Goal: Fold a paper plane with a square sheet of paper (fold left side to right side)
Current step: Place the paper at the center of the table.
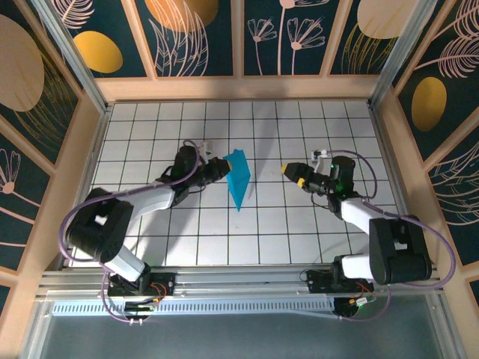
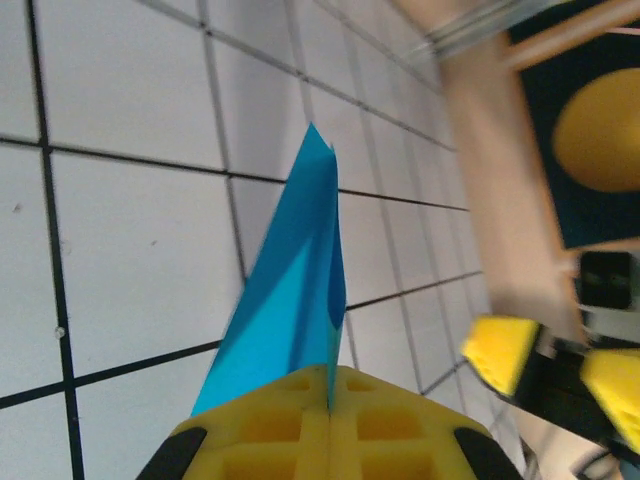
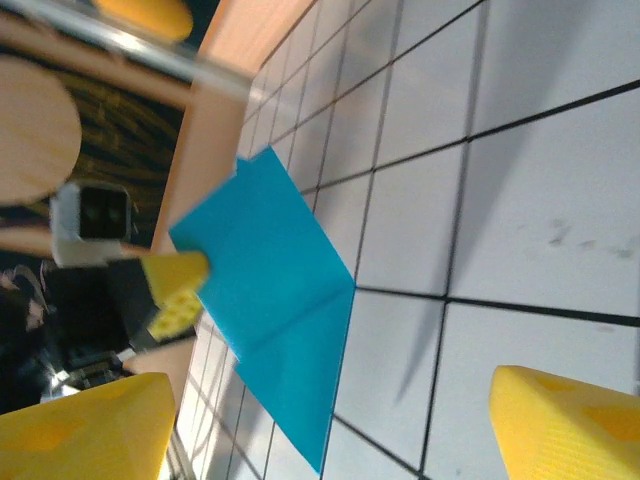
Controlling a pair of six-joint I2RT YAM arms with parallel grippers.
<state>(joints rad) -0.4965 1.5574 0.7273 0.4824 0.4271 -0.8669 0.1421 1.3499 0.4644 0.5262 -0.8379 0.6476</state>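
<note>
Already folded into a long, pointy blue paper (image 1: 238,179). Pinched tight in the left claw (image 1: 224,166), held up over the middle of the table (image 1: 299,232). Nothing in the wide-open right claw (image 1: 288,170) nearby. Probably close to done, maybe wings left to fold.

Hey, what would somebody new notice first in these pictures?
The bright blue paper, folded, stands out against the white grid table near its middle. The left tool is shut on one edge of it. The right tool sits open to the right, apart from the paper, its yellow tips aimed at it.
</note>
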